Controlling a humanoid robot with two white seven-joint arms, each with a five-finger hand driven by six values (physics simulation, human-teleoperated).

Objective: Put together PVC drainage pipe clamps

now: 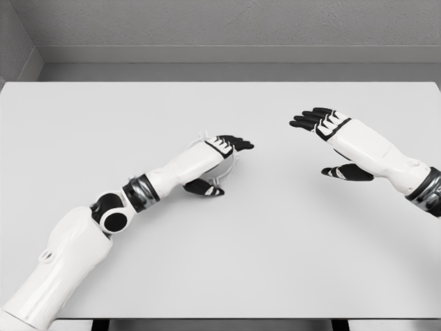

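You had a single view to work from, the head camera, mounted above the robot's shoulders and tilted down and forward across the white table [227,276]. It sat close enough that the table's near edge ran along the bottom of the frame and the far edge lay just below the grey back wall [227,27]. A strip of side wall showed at the upper left. The left arm [76,248] entered at the lower left and the right arm [413,176] at the right edge. No second view overlapped it.
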